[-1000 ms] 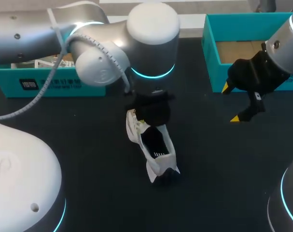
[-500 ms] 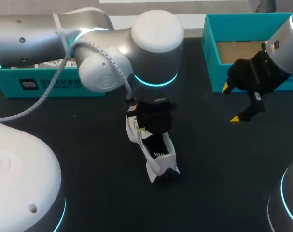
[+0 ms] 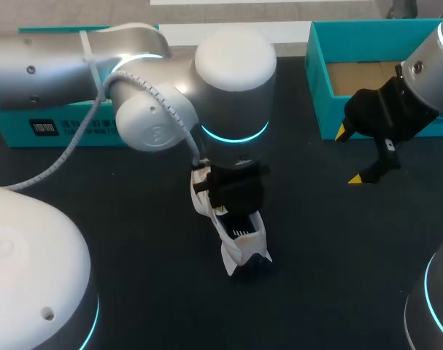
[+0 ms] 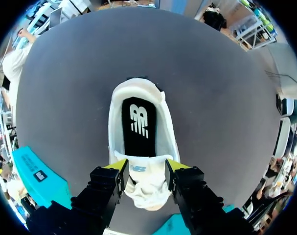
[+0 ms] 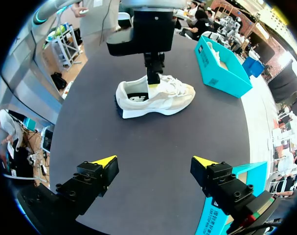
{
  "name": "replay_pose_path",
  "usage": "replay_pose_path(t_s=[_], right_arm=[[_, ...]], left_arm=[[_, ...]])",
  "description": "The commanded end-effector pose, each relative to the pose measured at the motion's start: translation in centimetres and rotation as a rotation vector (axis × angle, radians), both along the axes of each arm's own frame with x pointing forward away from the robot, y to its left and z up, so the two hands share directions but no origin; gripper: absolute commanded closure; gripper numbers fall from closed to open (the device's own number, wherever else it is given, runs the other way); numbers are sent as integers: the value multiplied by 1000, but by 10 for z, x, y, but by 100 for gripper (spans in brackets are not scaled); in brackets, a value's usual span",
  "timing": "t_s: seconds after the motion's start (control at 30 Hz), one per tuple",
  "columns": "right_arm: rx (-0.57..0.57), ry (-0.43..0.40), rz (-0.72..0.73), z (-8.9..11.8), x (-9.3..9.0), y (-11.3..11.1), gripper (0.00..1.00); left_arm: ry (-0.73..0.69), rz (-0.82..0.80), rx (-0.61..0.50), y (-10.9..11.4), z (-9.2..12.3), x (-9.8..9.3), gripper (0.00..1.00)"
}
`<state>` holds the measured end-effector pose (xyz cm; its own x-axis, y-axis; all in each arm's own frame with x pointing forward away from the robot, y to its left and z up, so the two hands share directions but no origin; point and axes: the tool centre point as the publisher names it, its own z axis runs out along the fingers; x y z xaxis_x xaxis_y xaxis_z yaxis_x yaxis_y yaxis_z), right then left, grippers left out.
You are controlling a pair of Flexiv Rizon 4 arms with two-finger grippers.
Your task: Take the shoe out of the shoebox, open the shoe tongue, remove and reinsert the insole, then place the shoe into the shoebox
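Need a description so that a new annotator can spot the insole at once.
In the middle of the dark table lies one white shoe, with the left gripper at its tongue. Look into the shoe's opening: the insole is the flat black strip along the bottom, marked with a white logo, dark against the white lining and tongue around it.

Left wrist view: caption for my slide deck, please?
Left pincer at the white sneaker's tongue, black insole showing inside.

The shoe (image 5: 172,98) is white-cream, insole (image 4: 138,132) black, shoebox (image 3: 317,80) teal, table (image 3: 133,219) black.
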<state>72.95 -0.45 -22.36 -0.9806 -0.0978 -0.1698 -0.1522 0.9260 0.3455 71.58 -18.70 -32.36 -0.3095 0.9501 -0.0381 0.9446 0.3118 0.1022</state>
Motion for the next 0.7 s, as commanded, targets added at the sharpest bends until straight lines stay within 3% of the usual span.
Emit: replay_pose_path(t_s=[0.03,0.1,0.17,0.2,0.27,0.43,0.47,0.53,0.57,0.6,0.63,0.7], right_arm=[[-3,0,-1,-1,1,1,0],[-3,0,-1,-1,1,1,0],[-3,0,-1,-1,1,1,0],[-3,0,-1,-1,1,1,0],[-3,0,-1,-1,1,1,0],[-3,0,-1,-1,1,1,0],[-3,0,-1,-1,1,1,0],[-3,0,-1,-1,1,1,0],[-3,0,-1,-1,1,1,0],[-3,0,-1,-1,1,1,0],[-3,0,-1,-1,1,1,0],[-3,0,-1,-1,1,1,0]], left_arm=[[-3,31,-31,1,-7,-1,51],[-26,68,-55,2,0,-2,48],[-38,120,-81,4,7,-1,38],[-44,148,-95,6,10,-1,44],[-55,192,-102,8,16,-2,47],[-79,336,-132,15,30,-4,44],[-86,392,-140,17,32,-4,37],[-86,522,-183,22,37,-4,39],[-63,582,-212,25,38,-6,32],[-33,636,-242,27,39,-8,19],[13,660,-271,27,39,-11,0],[13,660,-271,27,39,-11,0]])
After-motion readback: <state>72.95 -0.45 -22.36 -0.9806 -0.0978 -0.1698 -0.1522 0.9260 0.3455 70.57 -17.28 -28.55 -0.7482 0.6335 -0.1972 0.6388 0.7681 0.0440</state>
